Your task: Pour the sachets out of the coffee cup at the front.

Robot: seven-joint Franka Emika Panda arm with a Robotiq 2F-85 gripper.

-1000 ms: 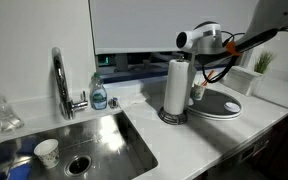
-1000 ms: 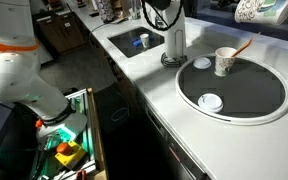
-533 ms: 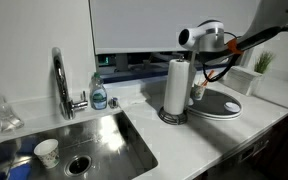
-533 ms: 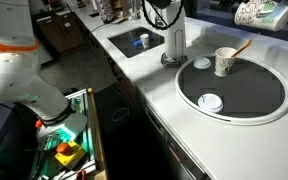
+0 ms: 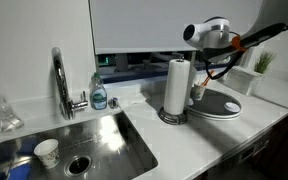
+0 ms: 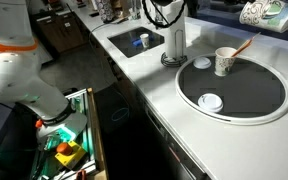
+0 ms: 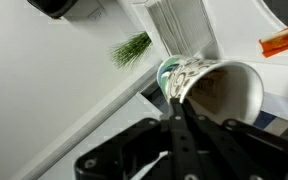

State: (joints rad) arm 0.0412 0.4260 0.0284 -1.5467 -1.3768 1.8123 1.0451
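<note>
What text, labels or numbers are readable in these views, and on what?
No text is legible in any view.
Soap bottle label: too small and blurred to read.
Sachets in the coffee cup held by the claw: printed pattern, too blurred to read.
Speckled paper cup in the sink: speckles only, no lettering discernible.

bright, even indoor light on the white table (image 6: 154, 95), soft shadows in the sink (image 5: 114, 135); in the wrist view the dark claw (image 7: 177, 105) blurs up close, the coffee cup (image 7: 229, 90) glares pale.
</note>
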